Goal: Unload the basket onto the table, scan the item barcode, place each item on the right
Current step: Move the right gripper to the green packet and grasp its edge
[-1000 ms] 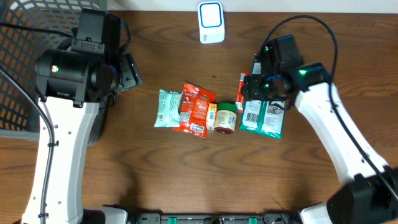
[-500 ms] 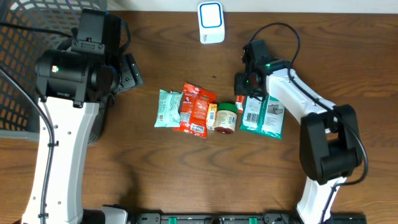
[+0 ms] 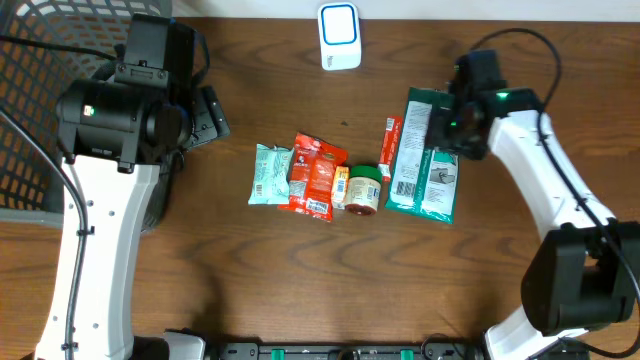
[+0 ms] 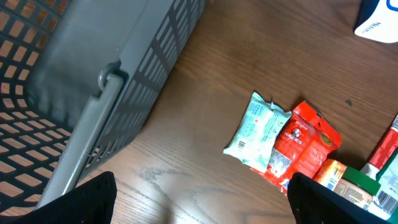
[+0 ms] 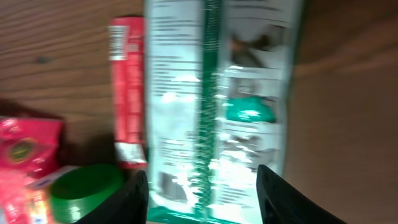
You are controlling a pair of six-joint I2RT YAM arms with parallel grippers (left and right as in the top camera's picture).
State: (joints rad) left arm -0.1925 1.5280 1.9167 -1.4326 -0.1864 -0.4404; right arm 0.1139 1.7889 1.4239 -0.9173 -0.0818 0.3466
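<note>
Dark wood-grain table (image 3: pixel 300 270) carried a white-and-blue barcode scanner (image 3: pixel 339 35) at its far edge and a grey plastic basket (image 3: pixel 30 120) at the left. A row of goods lay mid-table: a pale mint packet (image 3: pixel 269 174), red snack packets (image 3: pixel 313 176), a green-lidded jar (image 3: pixel 364 190), a red stick pack (image 3: pixel 390 148) and, at the right end, a green-and-white pouch (image 3: pixel 415 125).

Step in hand, as judged: acquisition of the pouch for scanning. The right gripper (image 5: pixel 203 196) was positioned over the pouch, with its fingers still well above it. The fingers stood apart, not yet pressing on the film. The left gripper (image 4: pixel 205 199) hung near the basket, fingers wide apart and empty.

Next move, as judged: lower to the pouch and grip it, raise the pouch clear of the stick pack just beside it, carry it to the scanner and turn the coded face toward the window.

The pouch was flat, glossy and long, with a green seam down its middle and white printed panels. A barcode was visible at its lower left. Whether this was one pouch or two overlapping could not be determined.
</note>
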